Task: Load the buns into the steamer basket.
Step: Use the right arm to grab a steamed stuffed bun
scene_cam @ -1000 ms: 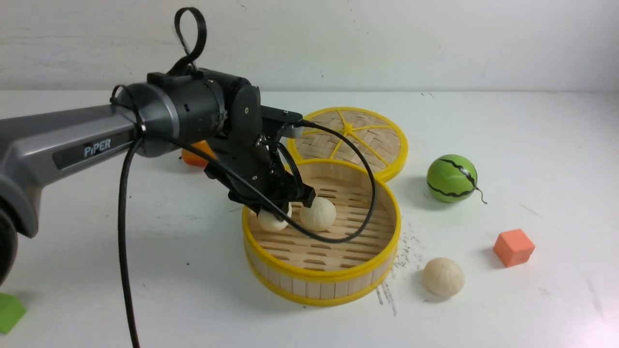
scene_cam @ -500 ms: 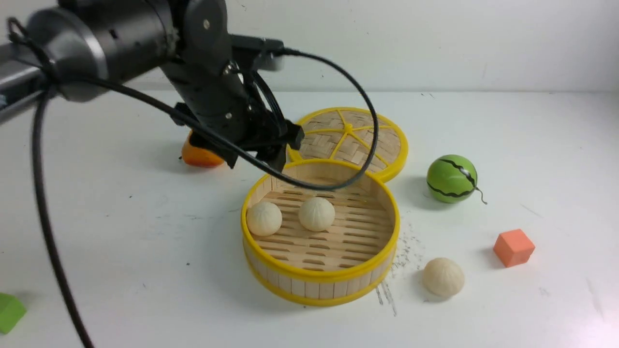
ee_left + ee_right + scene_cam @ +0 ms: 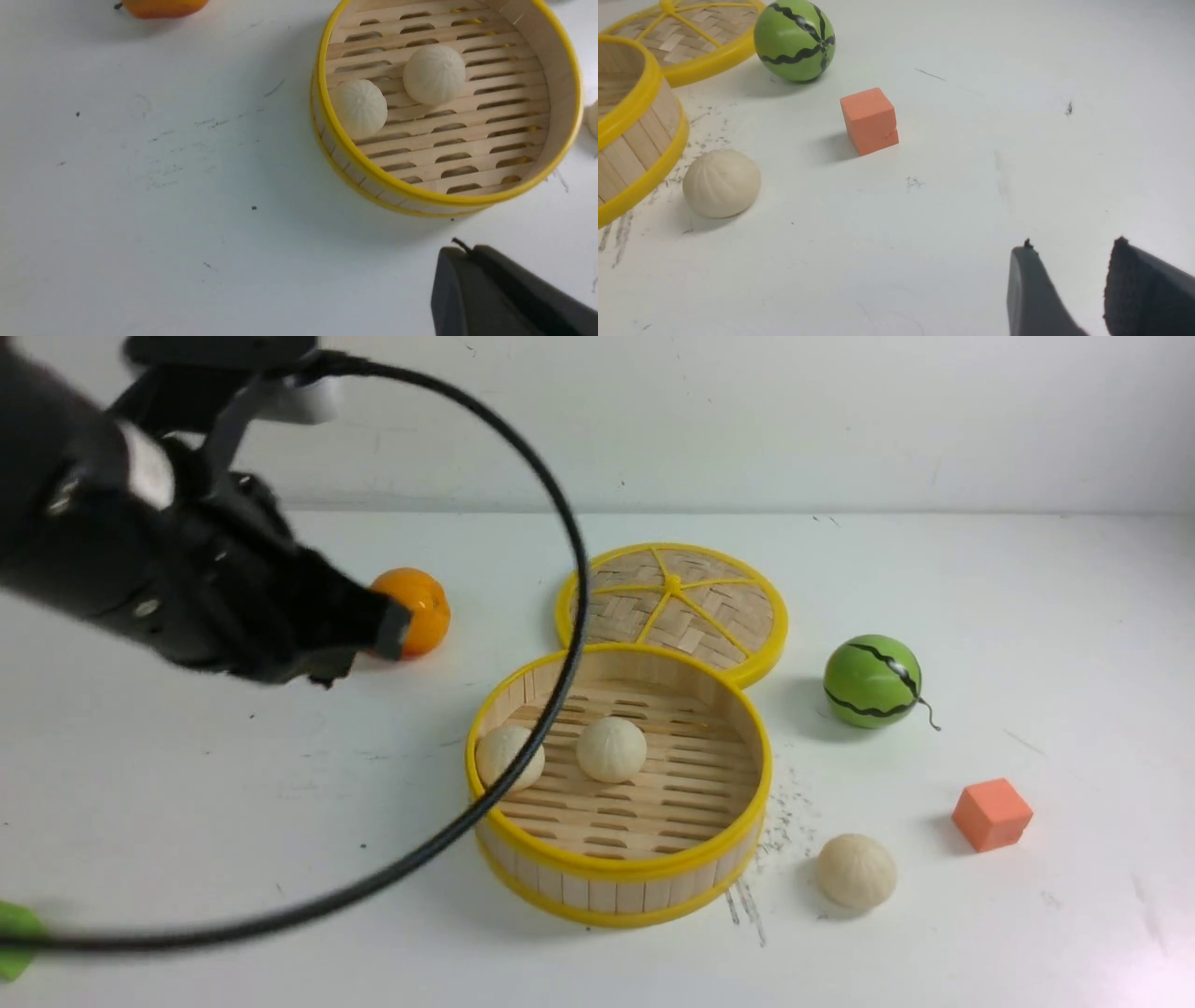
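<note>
Front view puts two buns (image 3: 611, 749) inside the steamer basket (image 3: 616, 870), right of the left pincer (image 3: 392, 627), seemingly shut and empty through blur. Third bun (image 3: 721, 183) lies outside, ahead of the parted, empty right pincer (image 3: 1069, 254), which likely must reach and grasp it.

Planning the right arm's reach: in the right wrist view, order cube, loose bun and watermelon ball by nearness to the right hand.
1. Orange cube, ahead of the right hand.
2. Loose bun, beside the steamer basket.
3. Watermelon ball, by the lid.
</note>
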Motion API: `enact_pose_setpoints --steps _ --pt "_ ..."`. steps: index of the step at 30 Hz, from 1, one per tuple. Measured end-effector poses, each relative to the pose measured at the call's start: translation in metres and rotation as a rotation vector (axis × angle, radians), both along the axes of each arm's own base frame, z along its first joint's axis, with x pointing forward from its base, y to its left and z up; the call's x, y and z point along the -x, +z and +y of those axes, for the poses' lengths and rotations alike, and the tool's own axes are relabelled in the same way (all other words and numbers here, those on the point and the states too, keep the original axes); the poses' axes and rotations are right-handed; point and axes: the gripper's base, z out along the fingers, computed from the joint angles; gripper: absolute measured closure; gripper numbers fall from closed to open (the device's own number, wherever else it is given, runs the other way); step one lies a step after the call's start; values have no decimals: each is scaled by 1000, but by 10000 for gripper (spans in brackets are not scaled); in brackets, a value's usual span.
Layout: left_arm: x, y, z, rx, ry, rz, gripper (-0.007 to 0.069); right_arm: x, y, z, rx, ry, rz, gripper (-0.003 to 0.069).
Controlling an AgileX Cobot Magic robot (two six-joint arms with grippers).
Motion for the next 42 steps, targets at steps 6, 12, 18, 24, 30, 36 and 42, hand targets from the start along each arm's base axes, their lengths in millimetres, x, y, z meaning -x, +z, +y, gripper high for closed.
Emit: enact_pose_setpoints --steps 6,12,18,24,30,36,42 --pt "67 -12 33 87 32 -94 638 0 0 1 -45 -5 -3 419" --pt "135 -44 67 179 34 -249 638 -1 2 17 -836 -65 -15 419" --pt "171 -82 85 238 31 -358 638 -1 4 23 -1147 -91 2 419" --pt "179 -92 89 254 29 -384 638 -1 3 22 -1012 -59 -6 419" --pt "179 -92 89 257 29 -390 638 5 45 25 -664 94 -73 521" --pt "179 -92 89 257 29 -390 638 -11 141 29 -82 325 90 677" --pt "179 -92 89 257 29 -390 638 -52 188 34 135 529 296 676"
